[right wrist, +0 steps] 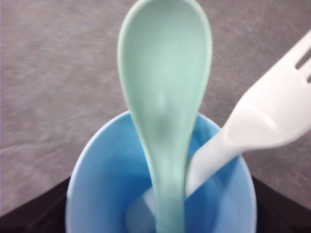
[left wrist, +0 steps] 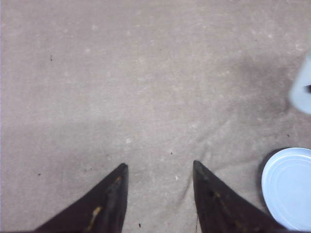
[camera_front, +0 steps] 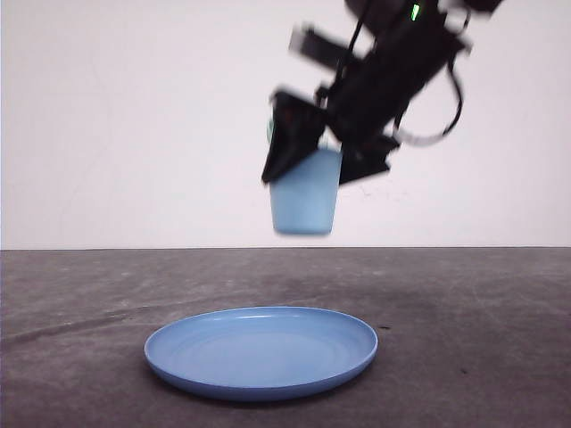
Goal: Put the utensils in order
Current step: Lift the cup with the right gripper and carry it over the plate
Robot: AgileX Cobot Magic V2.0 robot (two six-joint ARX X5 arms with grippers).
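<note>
My right gripper is shut on the light blue cup, holding it in the air above the round blue plate. In the right wrist view the cup holds both utensils standing up: the mint-green spoon with its bowl uppermost, and the white fork leaning to one side beside it. Dark fingers flank the cup's sides. My left gripper is open over bare grey table with nothing between its fingers.
The grey table top runs back to a white wall. In the left wrist view the plate's edge lies off to one side, with the blurred cup beyond it.
</note>
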